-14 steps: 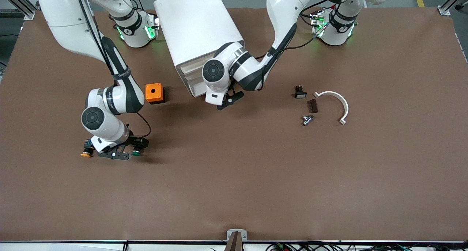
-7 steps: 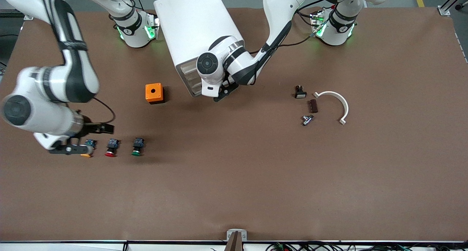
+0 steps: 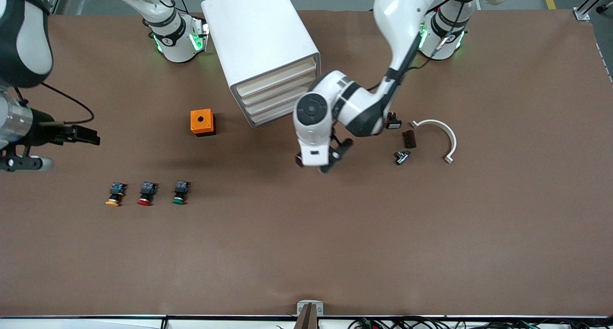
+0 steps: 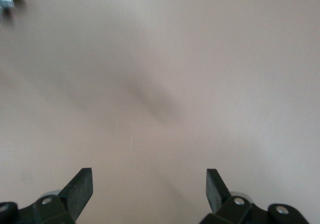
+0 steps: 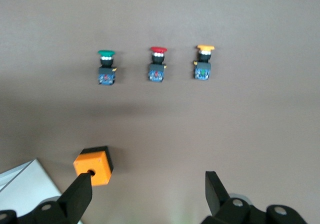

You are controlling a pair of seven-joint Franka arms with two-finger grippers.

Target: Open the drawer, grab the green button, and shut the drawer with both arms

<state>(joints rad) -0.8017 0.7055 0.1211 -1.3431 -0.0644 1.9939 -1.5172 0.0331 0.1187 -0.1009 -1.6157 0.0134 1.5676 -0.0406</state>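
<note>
A: Button [image 3: 179, 193] with the green cap lies on the table [image 3: 306, 252], last in a row of three toward the right arm's end, beside the red-capped button [image 3: 145, 194], with the yellow-capped button [image 3: 114, 195] next along. All three on their sides, caps toward the front camera

B: Grippers?

A: Right gripper [image 3: 52, 149] is up in the air at that end of the table, over bare mat, well apart from the green one. Fingers spread wide, nothing between them. Left gripper [image 3: 325, 161] hangs over the table just in front of the drawer cabinet [image 3: 261, 51], also wide and empty, far from the button row

B: Drawers?

A: All look pushed in on the front view. Orange box [image 3: 202, 122] with a round hole sits beside the cabinet, farther from the camera than the buttons

B: Wrist views add anything?

A: Right wrist shows the button [image 5: 106, 67] sharply, green cap and black-and-blue body, plus red [image 5: 157, 64] and yellow [image 5: 203, 63] ones, the orange box [image 5: 93, 165] and a corner of the cabinet [image 5: 25, 184]. Its own fingers [image 5: 77, 196] frame the shot, clearly apart. Left wrist view is only blurred mat between its spread fingers [image 4: 80, 189], no button at all

B: Other stuff?

A: Front view alone shows a white curved bracket [image 3: 438, 137], small dark block [image 3: 409, 139], a metal fitting [image 3: 402, 157] and a small black part [image 3: 393, 121] toward the left arm's end
</note>
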